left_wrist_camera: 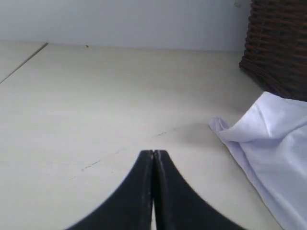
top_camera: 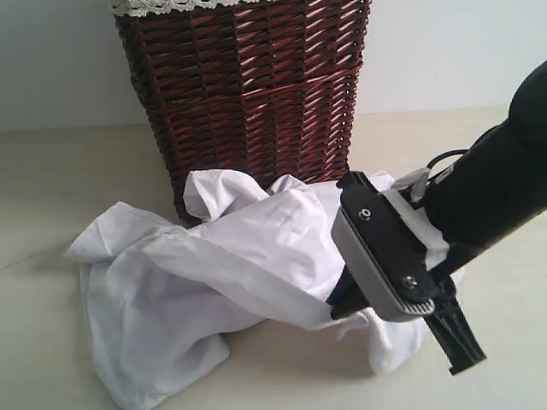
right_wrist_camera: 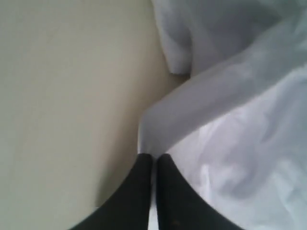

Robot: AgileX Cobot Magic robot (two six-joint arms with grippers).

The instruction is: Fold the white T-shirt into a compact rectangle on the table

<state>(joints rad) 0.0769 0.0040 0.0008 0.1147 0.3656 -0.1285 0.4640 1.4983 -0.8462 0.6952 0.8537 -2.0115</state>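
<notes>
Currently right gripper (right_wrist_camera: 154, 155) is slanting down, pinching the white T-shirt (top_camera: 214, 273), its end hiding in cloth; left gripper (left_wrist_camera: 153, 152) is hovering, pressed together.

No legible text, label, brand or number in any view. White T-shirt (top_camera: 256, 248) shows plain crumpled cloth only, no print facing cameras; wicker basket (top_camera: 248, 94) bears no tag or marking.

Basket (top_camera: 248, 94) behind shirt (top_camera: 214, 273); open table (top_camera: 51, 171) left
</notes>
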